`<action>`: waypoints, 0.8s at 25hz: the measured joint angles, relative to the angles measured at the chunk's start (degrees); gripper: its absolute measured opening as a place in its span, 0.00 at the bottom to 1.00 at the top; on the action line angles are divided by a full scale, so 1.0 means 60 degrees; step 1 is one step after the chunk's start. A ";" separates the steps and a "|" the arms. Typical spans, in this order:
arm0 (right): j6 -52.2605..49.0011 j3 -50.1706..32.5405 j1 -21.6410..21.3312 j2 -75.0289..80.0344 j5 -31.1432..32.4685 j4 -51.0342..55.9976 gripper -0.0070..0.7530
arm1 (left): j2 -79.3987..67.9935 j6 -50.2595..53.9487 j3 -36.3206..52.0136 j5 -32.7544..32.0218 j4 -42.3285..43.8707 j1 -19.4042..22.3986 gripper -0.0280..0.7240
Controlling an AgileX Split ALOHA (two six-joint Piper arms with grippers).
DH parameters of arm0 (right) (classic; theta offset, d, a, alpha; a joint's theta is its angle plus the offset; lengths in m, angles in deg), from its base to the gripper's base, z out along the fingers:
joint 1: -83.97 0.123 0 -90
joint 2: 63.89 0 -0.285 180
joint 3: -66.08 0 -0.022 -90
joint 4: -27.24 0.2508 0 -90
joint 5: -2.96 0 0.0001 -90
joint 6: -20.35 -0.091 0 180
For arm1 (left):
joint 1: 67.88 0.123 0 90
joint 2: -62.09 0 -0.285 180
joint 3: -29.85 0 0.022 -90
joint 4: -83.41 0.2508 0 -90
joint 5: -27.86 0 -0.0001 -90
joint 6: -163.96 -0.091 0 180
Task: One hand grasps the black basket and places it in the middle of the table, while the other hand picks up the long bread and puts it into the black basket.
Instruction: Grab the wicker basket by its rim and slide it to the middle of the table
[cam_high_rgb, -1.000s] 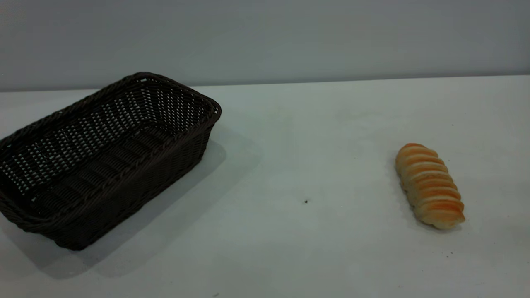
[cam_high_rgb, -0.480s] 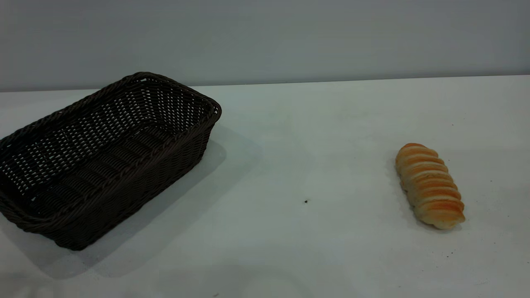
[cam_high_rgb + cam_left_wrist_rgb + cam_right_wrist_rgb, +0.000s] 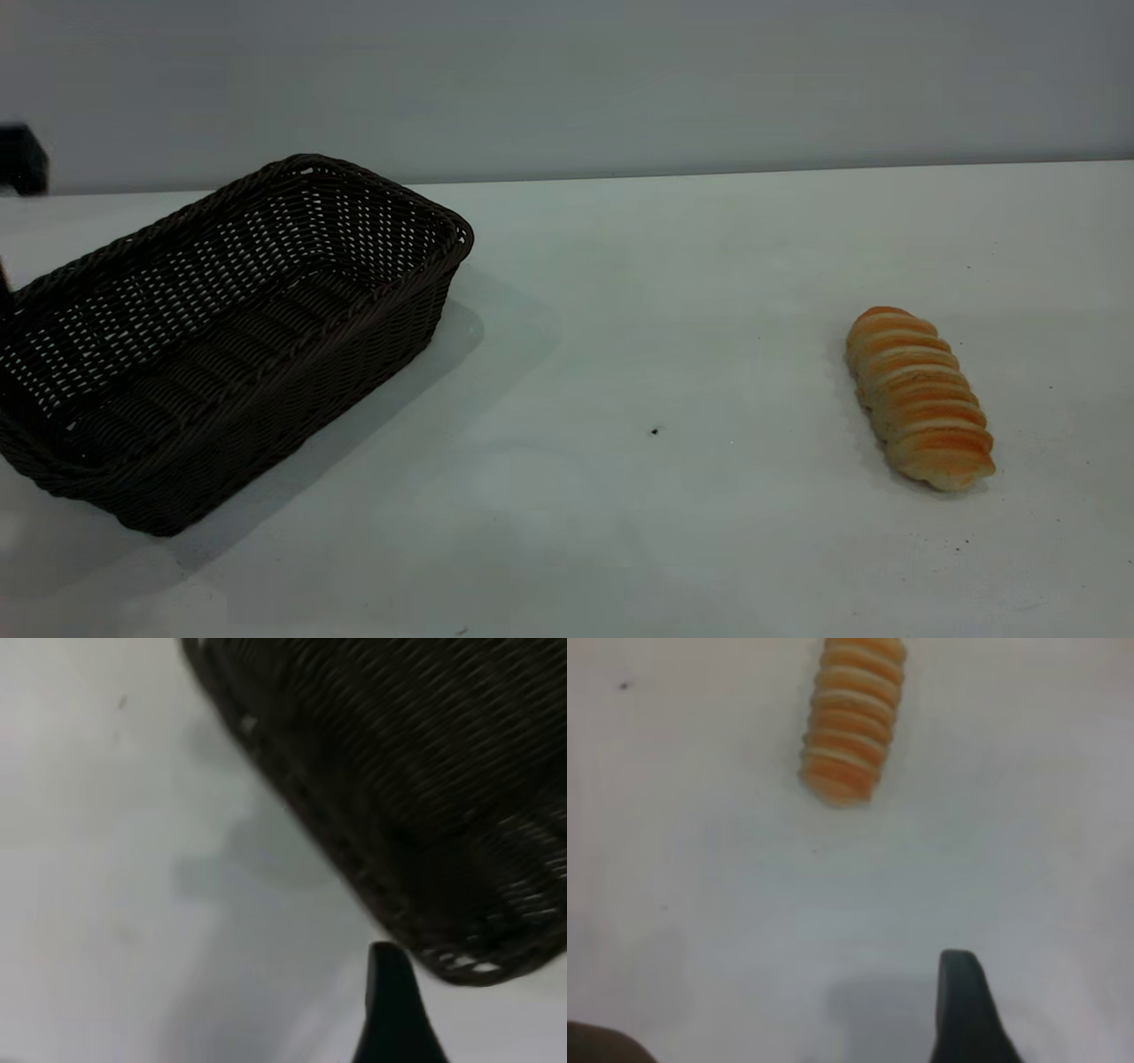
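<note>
Newly entered: a dark part of the left arm (image 3: 19, 159) now shows at the far-left edge of the exterior view, beyond the basket's left end, where the two earlier pictures showed none.

Landmark: the large rectangular dark brown-black woven wicker basket (image 3: 221, 337).

Item 1, nearest. Left gripper, one dark fingertip (image 3: 392, 1010) visible in its wrist view, hanging just beside the basket's braided rim (image 3: 354, 877) and outside it, over bare tabletop. The second finger is out of frame, so whether the jaws stand apart or together cannot be told. No contact with the wicker is visible.

Item 2. Black basket, resting on the broad plain white tabletop (image 3: 620, 496), at the left side, unmoved across all three exterior pictures. Hollow holds nothing.

Item 3. Small dark speck (image 3: 655, 431) on the table, between basket and bread.

Item 4. Small elongated golden-orange loaf with pale cream crosswise ridges (image 3: 919, 397), well apart from the basket to its right, lying flat, also unmoved.

Item 5. Right gripper, two dark fingertips (image 3: 963, 1005) in its wrist view, above the table and clear of the loaf (image 3: 852, 722); the jaws stand apart.

Assessment: the left arm's arrival suggests the approach to the basket has begun; neither grasp has been made, and both placements remain outstanding.
</note>
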 joint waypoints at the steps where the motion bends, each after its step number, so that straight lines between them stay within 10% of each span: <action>1: 0.0000 0.0000 0.0000 0.0000 0.0000 0.0010 0.57 | -0.0319 0.0185 -0.0117 -0.0327 0.0026 0.0133 0.76; 20: 0.0027 0.0000 0.0000 -0.0932 0.0005 0.0212 0.57 | -0.2489 0.1809 -0.0302 0.0666 0.0073 0.0799 0.76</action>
